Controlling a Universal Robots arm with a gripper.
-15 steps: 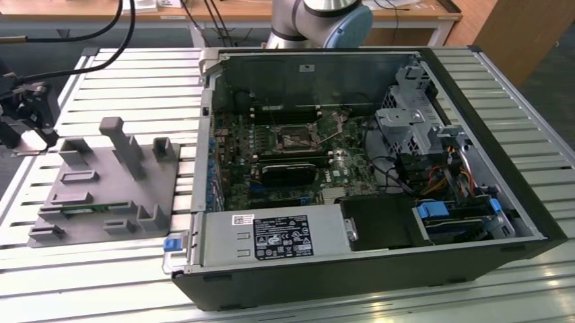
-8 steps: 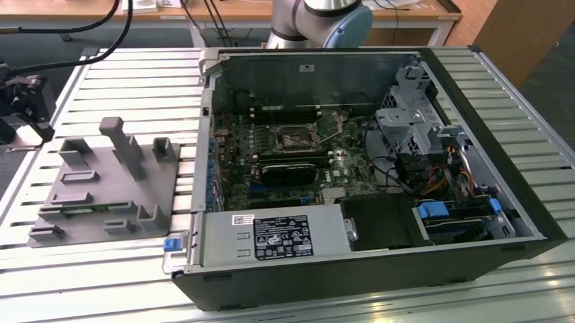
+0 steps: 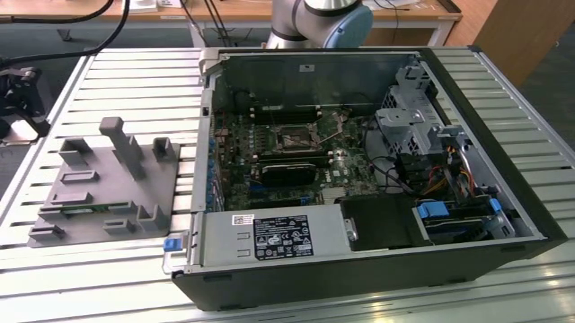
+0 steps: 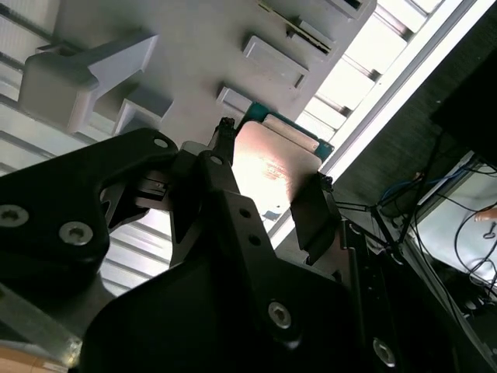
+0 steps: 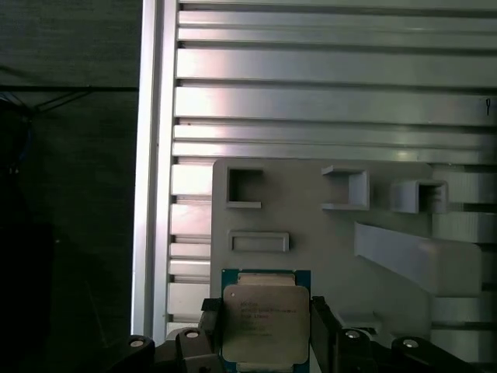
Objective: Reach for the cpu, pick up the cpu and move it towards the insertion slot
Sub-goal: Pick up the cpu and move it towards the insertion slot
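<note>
Second wrist view shows the black two-fingered claw (image 4: 272,159) closed on the cpu (image 4: 272,171), a small flat square chip with a silvery-grey metal top and a thin green rim. One black finger (image 4: 314,221) bears on one edge of the chip and its partner sits against the opposite edge. The chip therefore lies squarely between the tips, its metal face catching a bright glare.

The first wrist view gives the same grip. The chip (image 5: 264,322) is clamped between the fingers (image 5: 320,326) and held in front of the pale grey plastic fixture (image 5: 326,233) with raised blocks and pockets. That fixture lies beyond the chip on the slatted aluminium table (image 5: 311,78).

In the exterior view the fixture (image 3: 99,195) rests at about nine o'clock from the open black computer case (image 3: 359,286). The insertion slot (image 3: 295,140) is a square dark socket in a shiny metal frame on the dark green circuit board (image 3: 346,168). It sits inside the case, at about ten o'clock from the case's middle. The arm's pale grey and blue joint (image 3: 328,20) stands at twelve o'clock, beyond the case.
</note>
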